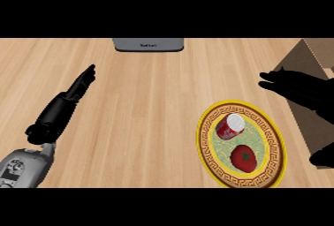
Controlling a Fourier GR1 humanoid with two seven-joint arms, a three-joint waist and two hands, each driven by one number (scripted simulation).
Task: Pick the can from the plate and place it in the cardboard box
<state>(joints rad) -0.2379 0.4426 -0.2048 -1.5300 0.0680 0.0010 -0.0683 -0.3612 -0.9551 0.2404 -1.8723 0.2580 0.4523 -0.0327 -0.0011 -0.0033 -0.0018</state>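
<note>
Your right hand (301,90) hovers open beside the plate (210,152), left hand (79,86) resting open. The can (229,126) looks tilted, maybe lying down; your fingers could roll it into the tomato (244,157).

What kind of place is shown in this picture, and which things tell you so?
Probably a kitchen counter: a light wooden top holds a yellow-rimmed plate with a red can and a tomato, and a grey appliance sits at the far edge.
</note>
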